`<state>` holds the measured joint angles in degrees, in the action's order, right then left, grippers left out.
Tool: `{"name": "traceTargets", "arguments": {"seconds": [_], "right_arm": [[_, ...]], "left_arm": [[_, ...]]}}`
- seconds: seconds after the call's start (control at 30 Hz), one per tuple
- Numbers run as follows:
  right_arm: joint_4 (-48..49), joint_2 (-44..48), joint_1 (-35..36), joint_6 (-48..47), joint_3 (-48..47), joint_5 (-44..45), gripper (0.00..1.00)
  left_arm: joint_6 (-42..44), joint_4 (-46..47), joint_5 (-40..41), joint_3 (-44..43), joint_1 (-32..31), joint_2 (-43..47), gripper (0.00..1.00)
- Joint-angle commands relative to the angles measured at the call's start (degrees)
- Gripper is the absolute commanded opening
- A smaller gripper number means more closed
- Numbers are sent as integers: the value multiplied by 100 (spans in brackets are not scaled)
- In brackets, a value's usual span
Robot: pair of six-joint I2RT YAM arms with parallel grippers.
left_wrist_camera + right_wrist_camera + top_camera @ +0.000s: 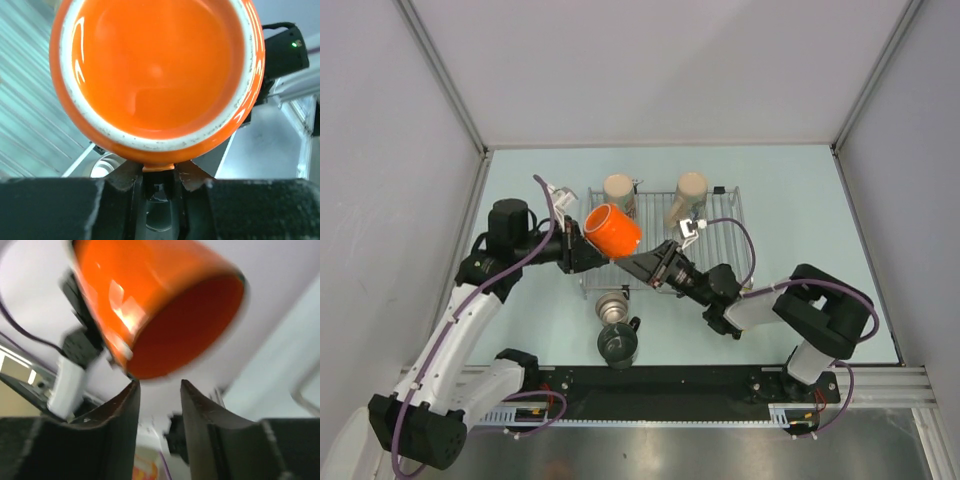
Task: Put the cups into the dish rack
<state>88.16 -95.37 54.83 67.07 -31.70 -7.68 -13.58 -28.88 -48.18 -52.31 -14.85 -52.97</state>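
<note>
Your left tool [159,173] is clamped on the handle of the orange mug [155,70], over the dish rack [725,245]. Your right tool [160,388] stands parted just beside the mug's rim. Two cream mugs [619,190] [691,188] stand at the rack's far side.

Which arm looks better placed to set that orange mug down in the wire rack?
The left. Its gripper is shut on the orange mug, apparently by the handle, holding it over the dish rack's left end. The right gripper sits beside the mug, jaws apart, nothing between them.
</note>
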Motion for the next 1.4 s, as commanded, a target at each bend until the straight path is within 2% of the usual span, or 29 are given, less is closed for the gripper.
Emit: {"name": "traceTargets", "arguments": {"seconds": [0.0,0.1,0.13,0.2,0.23,0.3,0.33,0.4,0.43,0.53,0.67,0.87,1.07,1.37], "right_arm": [[307,508,-59,-326,822,-1033,45],[-131,1063,-279,-492,1175,-1200,48],[-376,1543,-314,-563,1201,-1235,50],[-1342,2142,-394,-905,1202,-1271,52],[-2224,2763,-403,-1080,1141,-1262,55],[-3317,3496,-403,-1667,781,-1175,56],[-4524,4195,-394,-1879,614,-1096,59],[-5585,4762,-359,-2615,54,-745,62],[-6513,5043,-341,-2803,-115,-587,63],[-7782,5730,-271,-3419,-669,194,65],[-8315,6153,-297,-3674,-715,539,66],[-8605,6127,-438,-3850,-591,672,66],[-8632,5987,-526,-3956,-504,636,65],[-8631,6241,-561,-4096,-249,461,66]], "left_arm": [[856,1025,-412,-763,-141,322,0],[962,1008,-52,-763,-167,305,0],[1006,981,80,-771,-193,270,0],[1181,885,685,-771,-403,173,0],[1270,858,862,-763,-500,25,0],[1350,806,1415,-736,-834,-134,0],[1489,797,1556,-728,-957,-352,0],[1587,788,2152,-754,-1396,-582,0],[1622,788,2329,-797,-1511,-826,1],[1727,841,2760,-990,-1801,-1389,0],[1833,849,3130,-1325,-1942,-2022,0],[1938,867,3640,-1782,-2057,-2796,0],[1930,919,4097,-2107,-2101,-3368,0],[1877,1113,4510,-2458,-2136,-3949,0]]}}
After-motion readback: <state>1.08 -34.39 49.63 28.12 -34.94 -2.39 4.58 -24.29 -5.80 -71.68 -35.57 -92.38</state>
